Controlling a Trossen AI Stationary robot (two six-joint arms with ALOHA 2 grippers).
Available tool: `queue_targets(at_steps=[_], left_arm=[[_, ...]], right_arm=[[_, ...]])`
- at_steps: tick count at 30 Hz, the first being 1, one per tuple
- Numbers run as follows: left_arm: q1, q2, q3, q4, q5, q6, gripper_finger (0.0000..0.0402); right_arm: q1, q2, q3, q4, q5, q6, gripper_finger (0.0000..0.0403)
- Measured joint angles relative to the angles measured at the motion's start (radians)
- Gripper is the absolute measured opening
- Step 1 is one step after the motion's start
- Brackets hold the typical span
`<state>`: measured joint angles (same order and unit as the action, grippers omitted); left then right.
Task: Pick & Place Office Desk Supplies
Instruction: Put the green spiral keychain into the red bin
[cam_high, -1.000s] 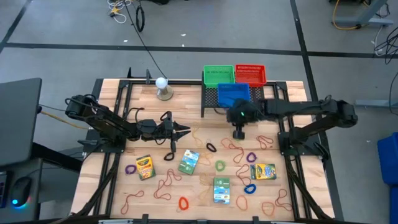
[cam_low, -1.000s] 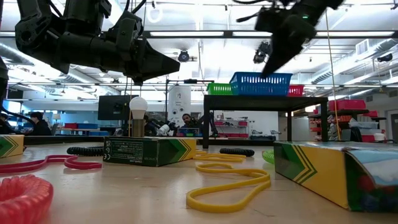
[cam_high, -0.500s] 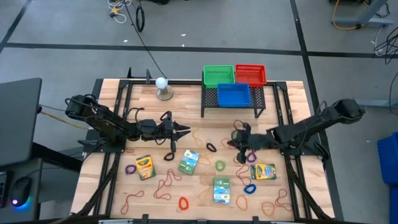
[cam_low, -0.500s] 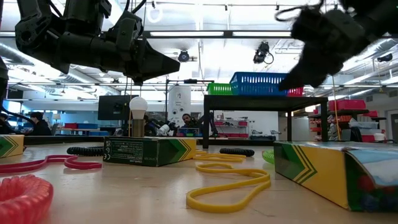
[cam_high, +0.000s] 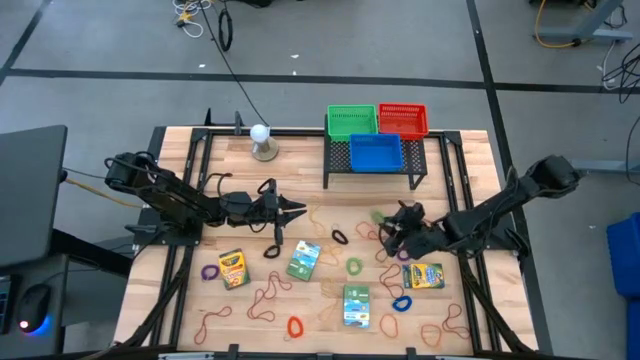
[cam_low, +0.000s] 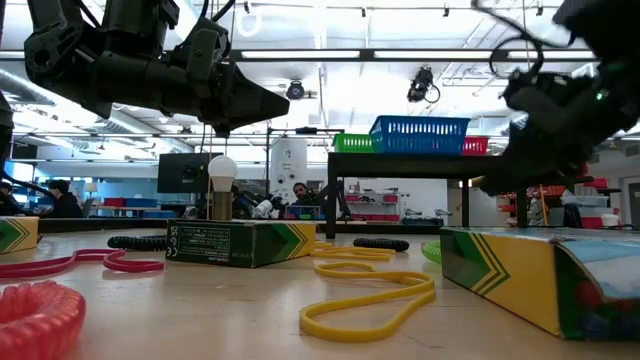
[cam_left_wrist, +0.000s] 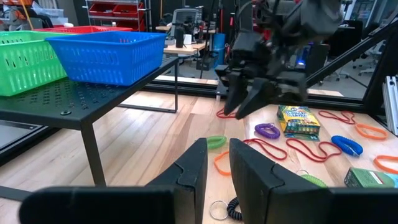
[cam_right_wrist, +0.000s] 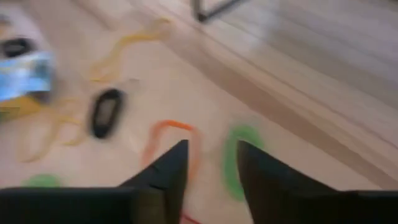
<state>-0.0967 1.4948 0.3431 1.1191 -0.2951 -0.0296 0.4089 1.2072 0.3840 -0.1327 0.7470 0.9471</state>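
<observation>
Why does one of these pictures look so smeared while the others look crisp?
The right wrist view is streaked with motion blur: the green loop and black loop on the table look smeared. In the low view the right gripper is blurred too, and bright ceiling lights leave the arms as dark shapes. The high view and left wrist view are sharp.

The high view looks straight down from far above, taking in the whole wooden table with the black mesh rack toward 12 o'clock. The low view sits at tabletop height, close to a green crayon box, facing level toward that rack. The left wrist view looks across the table at the rack and the right gripper. The right wrist view peers down closely on a green loop
</observation>
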Motion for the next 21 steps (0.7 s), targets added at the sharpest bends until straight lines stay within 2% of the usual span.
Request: queue_targets(at_steps=[4, 9, 15, 21], left_arm=[[0.0, 0.0, 0.0, 0.0, 0.0, 0.0, 0.0073], [0.0, 0.0, 0.0, -0.002, 0.0, 0.0, 0.0073], [0.0, 0.0, 0.0, 0.0, 0.0, 0.0, 0.0073], [0.0, 0.0, 0.0, 0.0, 0.0, 0.0, 0.0073]], right_arm=[[-0.054, 0.005, 0.0, -0.127, -0.042, 0.113, 0.0212], [-0.11, 0.062, 0.0, -0.034, -0.116, 0.036, 0.0244], [-0.178, 0.195, 0.0, 0.054, -0.178, -0.051, 0.0238], [-0.205, 0.261, 0.003, 0.093, -0.195, -0.092, 0.0201]])
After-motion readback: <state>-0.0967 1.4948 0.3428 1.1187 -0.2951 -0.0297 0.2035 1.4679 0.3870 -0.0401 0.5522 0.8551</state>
